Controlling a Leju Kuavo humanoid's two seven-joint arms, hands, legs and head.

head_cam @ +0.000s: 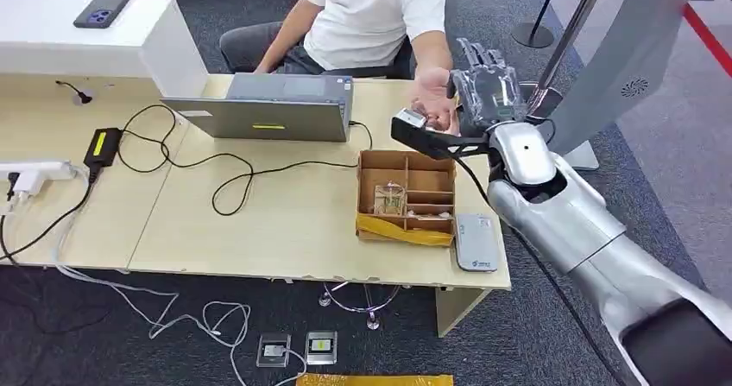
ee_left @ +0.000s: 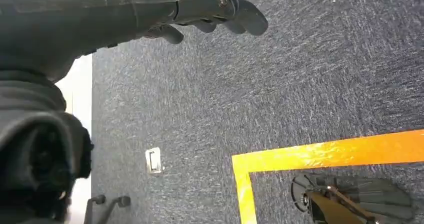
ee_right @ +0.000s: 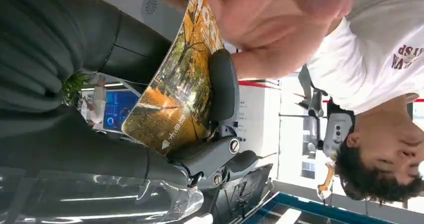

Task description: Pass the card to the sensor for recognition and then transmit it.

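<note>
A card [ee_right: 172,96] printed with an autumn-tree picture sits pinched between the thumb [ee_right: 223,86] and darker fingers [ee_right: 215,159] of my right hand. A person's hand [ee_right: 260,13] touches the card's other end. In the head view my right hand [head_cam: 489,92] is raised past the table's far right corner, right beside that person's hand [head_cam: 434,105]. The flat grey card sensor [head_cam: 476,242] lies on the table near its front right edge. My left hand [ee_left: 210,8] hangs over the carpet with its fingers stretched out and holds nothing.
A cardboard box [head_cam: 406,194] with compartments stands left of the sensor. A laptop [head_cam: 272,108], a black power adapter [head_cam: 105,144] and trailing cables lie on the table. The person [head_cam: 371,15] sits behind the table. A grey stand [head_cam: 621,66] rises to the right.
</note>
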